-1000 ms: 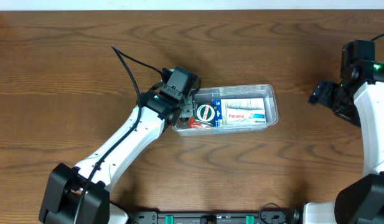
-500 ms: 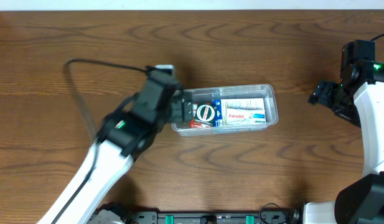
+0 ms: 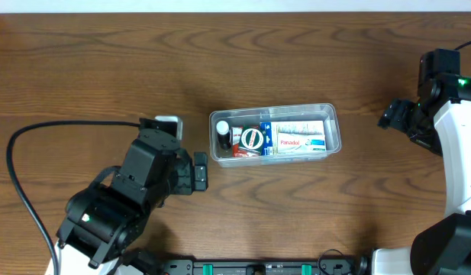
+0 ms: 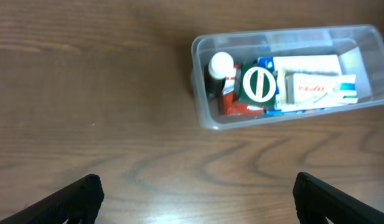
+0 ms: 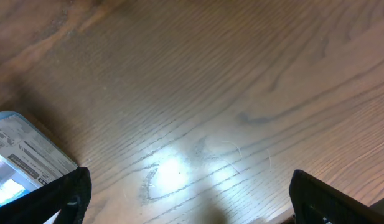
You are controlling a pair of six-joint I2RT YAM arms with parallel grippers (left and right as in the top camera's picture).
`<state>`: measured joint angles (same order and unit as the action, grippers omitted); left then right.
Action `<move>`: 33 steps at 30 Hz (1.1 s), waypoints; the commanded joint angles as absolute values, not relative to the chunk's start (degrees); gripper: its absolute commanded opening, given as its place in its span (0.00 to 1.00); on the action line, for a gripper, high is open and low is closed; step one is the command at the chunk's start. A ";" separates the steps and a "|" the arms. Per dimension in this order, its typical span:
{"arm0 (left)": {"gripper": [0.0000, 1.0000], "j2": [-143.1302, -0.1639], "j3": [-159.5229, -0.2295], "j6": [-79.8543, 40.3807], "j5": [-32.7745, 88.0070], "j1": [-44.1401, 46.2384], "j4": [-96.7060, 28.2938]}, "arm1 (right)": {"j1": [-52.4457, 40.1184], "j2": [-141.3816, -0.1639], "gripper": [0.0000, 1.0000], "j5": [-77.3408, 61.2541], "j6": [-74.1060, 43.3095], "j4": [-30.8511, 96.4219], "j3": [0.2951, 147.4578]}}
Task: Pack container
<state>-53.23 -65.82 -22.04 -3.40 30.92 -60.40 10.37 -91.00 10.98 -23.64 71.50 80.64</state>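
The container [image 3: 336, 131] has a white-capped bottle [image 3: 222, 128], round green disc [image 3: 253, 139] and Panadol box [image 3: 300, 142] inside; left claw [image 4: 195, 193] and right claw [image 5: 188, 193] are wide open, empty.

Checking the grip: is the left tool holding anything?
No, the left tool is open and empty.

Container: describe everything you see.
The container is a clear plastic rectangular tub, shallow, with rounded corners and a rim, no lid. It sits upright on the wooden table, long side running left-right. Inside: a white-capped bottle, a round green-and-white item, a Panadol box and something red. Nothing else touches it.
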 commanded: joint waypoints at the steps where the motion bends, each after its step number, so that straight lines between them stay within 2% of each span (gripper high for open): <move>1: 0.98 -53.12 -66.65 -20.27 -3.90 30.98 -62.87 | 10.48 -90.76 0.99 11.35 -23.92 71.53 80.62; 10: 0.98 -53.21 -57.08 -19.11 -6.15 31.05 -63.18 | 10.48 -90.76 0.99 11.35 -23.92 71.53 80.62; 20: 0.98 -40.88 -32.67 -19.14 -6.13 24.43 -35.92 | 10.48 -90.76 0.99 11.35 -23.94 71.53 80.62; 33: 0.98 -17.43 -12.49 -16.73 2.57 12.12 -17.12 | 10.48 -90.76 0.99 11.35 -23.94 71.53 80.62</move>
